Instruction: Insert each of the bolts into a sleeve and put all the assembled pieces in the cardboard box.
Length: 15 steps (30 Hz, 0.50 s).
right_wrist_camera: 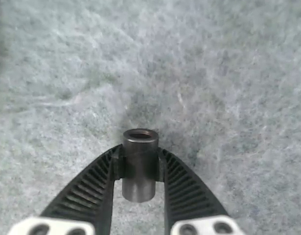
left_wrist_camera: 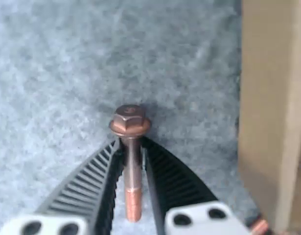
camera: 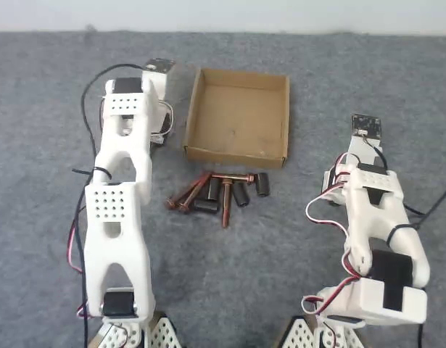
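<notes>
- A grey surface (camera: 56, 80) with a fuzzy, felt-like covering spans the whole scene; up close, its nap shows mottled lighter and darker patches.
- A pale, plain strip (camera: 223, 14) runs along the surface's far edge, from corner to corner.

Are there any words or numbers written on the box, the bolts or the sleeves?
No text can be read anywhere.
The cardboard box has plain walls.
The head of the bolt held in the left gripper is too blurred to show whether it has a stamp.
The sleeve in the right gripper shows no marking.
</notes>
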Tool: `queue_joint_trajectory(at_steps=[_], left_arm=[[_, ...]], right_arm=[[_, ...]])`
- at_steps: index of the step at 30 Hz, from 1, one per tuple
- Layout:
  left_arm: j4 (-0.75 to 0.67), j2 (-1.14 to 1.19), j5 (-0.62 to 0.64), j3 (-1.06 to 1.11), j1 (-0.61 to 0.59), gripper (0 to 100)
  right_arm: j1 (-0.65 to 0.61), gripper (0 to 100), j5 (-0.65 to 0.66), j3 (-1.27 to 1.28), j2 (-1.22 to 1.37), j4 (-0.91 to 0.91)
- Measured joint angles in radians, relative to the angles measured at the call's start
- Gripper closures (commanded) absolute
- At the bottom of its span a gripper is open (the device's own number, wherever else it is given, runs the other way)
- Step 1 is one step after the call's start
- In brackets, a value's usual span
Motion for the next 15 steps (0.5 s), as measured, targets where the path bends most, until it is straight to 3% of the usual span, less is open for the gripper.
queue_joint_trajectory(at_steps=[8,15], left_arm=[[0.003,-0.002,0.084,0.015,-0.032,99],[-0.109,-0.153,0.086,0.279,-0.038,99]], right_arm=[[0.0,99.2,0.0,0.0,0.0,0.0],[0.002,99.2,0.0,0.0,0.0,0.0]])
